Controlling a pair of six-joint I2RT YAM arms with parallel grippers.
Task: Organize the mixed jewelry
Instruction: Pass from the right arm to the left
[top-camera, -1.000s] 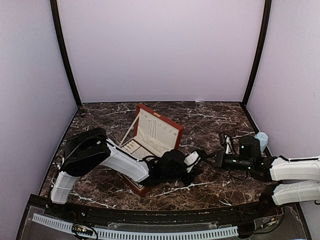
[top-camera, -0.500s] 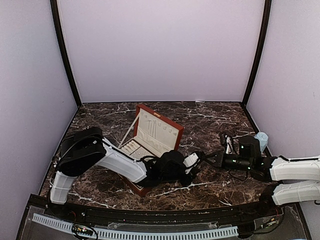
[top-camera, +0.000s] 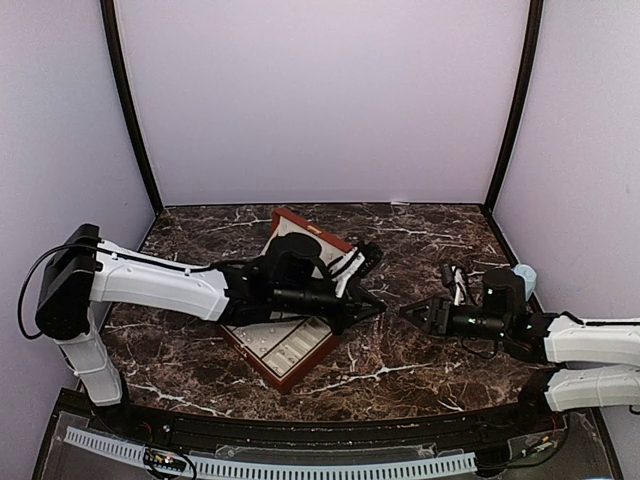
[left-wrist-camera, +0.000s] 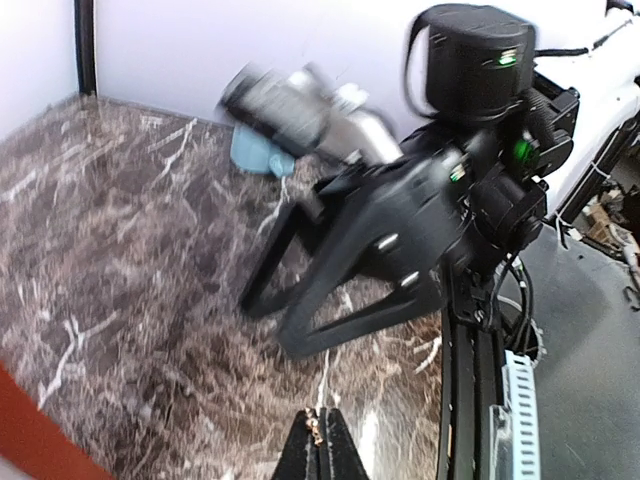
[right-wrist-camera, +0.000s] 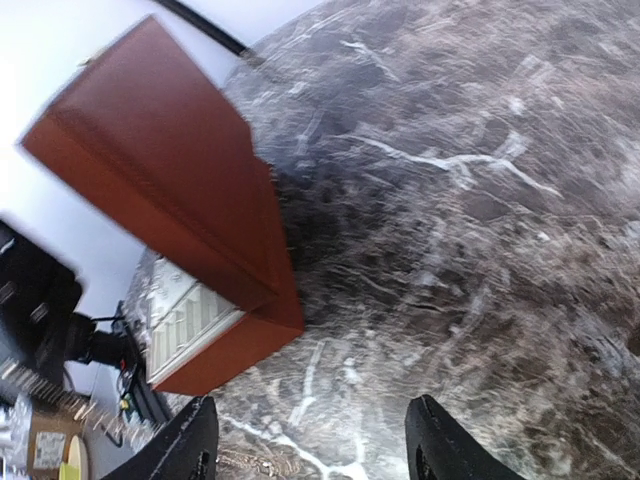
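My left gripper (left-wrist-camera: 320, 442) is shut on a tiny pale-gold piece of the mixed jewelry (left-wrist-camera: 316, 428), pinched at the fingertips above the marble. In the top view the left gripper (top-camera: 375, 306) points right, just past the reddish-brown box (top-camera: 262, 362), with the left arm stretched over the box. My right gripper (top-camera: 408, 312) faces it a short gap away, jaws open and empty. The right wrist view shows its fingers (right-wrist-camera: 195, 448) wide apart over bare marble, near the box corner (right-wrist-camera: 250, 330). Other jewelry is too small to make out.
The box's cream slotted tray (top-camera: 292, 340) lies open under the left arm; its lid (top-camera: 290, 222) stands up behind. A pale blue object (top-camera: 522, 277) sits at the right wall. Purple walls close in three sides.
The left arm has swung up and across over the box, its gripper shut on the small piece. The right gripper has opened.
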